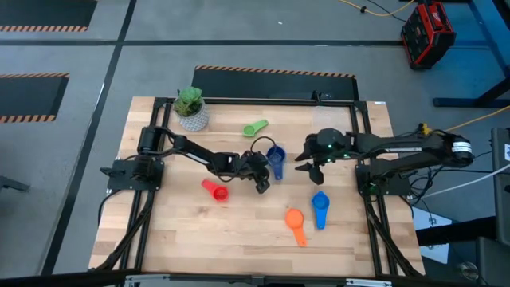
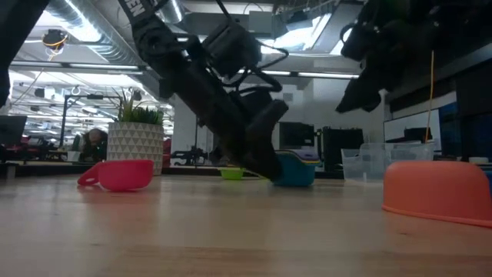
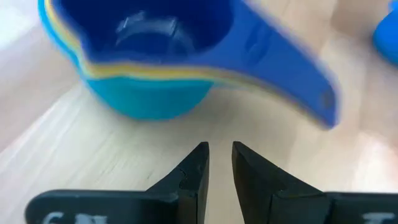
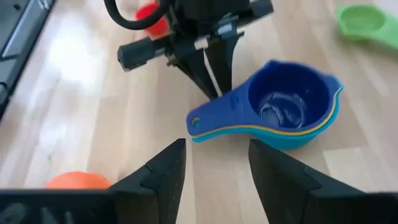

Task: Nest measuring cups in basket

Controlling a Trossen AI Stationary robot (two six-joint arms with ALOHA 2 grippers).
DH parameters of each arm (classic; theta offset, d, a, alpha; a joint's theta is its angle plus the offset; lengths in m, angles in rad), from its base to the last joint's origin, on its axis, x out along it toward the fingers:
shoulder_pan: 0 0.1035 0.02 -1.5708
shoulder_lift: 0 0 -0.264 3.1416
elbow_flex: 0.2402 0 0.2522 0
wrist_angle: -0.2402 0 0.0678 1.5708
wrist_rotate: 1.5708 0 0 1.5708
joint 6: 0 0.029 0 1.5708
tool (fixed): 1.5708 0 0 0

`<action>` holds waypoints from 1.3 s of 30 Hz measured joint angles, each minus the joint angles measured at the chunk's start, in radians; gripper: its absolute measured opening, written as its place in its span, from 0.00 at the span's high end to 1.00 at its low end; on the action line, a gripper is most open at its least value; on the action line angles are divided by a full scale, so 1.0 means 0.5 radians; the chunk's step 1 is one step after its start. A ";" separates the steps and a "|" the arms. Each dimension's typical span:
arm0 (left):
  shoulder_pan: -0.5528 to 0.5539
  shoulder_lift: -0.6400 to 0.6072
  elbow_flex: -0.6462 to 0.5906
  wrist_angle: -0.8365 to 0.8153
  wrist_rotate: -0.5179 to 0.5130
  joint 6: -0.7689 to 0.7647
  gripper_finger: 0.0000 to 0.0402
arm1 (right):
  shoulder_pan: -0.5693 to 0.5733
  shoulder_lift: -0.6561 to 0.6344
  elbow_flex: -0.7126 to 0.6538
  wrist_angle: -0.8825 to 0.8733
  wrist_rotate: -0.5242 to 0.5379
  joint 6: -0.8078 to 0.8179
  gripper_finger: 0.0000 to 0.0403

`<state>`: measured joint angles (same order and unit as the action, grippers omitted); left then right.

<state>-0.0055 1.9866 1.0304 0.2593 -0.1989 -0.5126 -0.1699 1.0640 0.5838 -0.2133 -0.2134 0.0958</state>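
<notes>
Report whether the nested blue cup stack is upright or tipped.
Upright: the blue cup stack sits mouth-up on the table, empty inside, yellow and light-blue rims showing beneath.

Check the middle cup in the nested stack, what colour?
Yellow: a thin rim between the dark blue cup and the light blue cup. Right wrist view shows it best.

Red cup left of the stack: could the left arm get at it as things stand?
Probably yes. The red cup sits alone on bare table beside the left tool, which holds nothing and has its tips by the stacked blue cups. Nothing lies between them.
</notes>
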 joint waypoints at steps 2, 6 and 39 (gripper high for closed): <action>-0.009 -0.056 -0.005 -0.077 0.002 0.031 0.84 | 0.000 -0.081 0.000 -0.027 -0.002 0.000 0.56; -0.039 -0.189 -0.002 -0.135 0.010 0.130 0.84 | 0.001 -0.221 0.002 -0.030 -0.002 0.002 0.56; -0.233 -0.640 -0.003 -0.435 -0.153 0.417 0.84 | 0.002 -0.379 0.002 -0.035 -0.210 -0.101 0.14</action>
<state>-0.1219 1.6665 1.0290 0.0417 -0.2756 -0.3041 -0.1692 0.8745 0.5846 -0.2306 -0.3183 0.0451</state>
